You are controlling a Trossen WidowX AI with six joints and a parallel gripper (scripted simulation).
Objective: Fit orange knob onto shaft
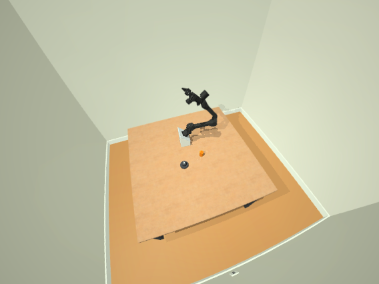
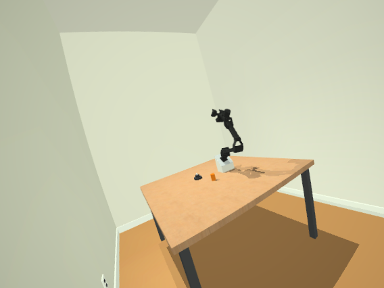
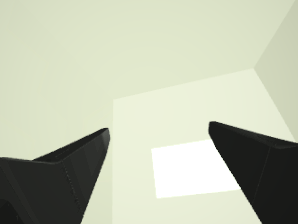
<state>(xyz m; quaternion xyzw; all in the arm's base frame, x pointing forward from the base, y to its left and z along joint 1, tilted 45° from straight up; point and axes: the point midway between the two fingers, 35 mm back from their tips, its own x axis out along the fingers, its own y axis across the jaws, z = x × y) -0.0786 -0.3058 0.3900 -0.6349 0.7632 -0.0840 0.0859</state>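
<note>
The orange knob (image 1: 201,153) (image 2: 213,177) stands on the table, off to one side of the pedestal and near the arm's base. The dark round pedestal (image 1: 184,165) (image 2: 197,178) sits on the table with the small silver shaft (image 1: 184,163) pointing up from its middle. The shaft's flat side and the knob's hole cannot be made out. My gripper (image 3: 158,130) is open and empty, with its two black fingers wide apart in the wrist view. It is raised high above the table, well away from knob and pedestal.
The arm's pale base block (image 1: 185,141) (image 2: 226,166) stands on the wooden table (image 1: 160,200) (image 2: 189,209), near the knob. The arm's links rise from it and bend over. The wrist view shows only walls and a bright white rectangle (image 3: 187,172).
</note>
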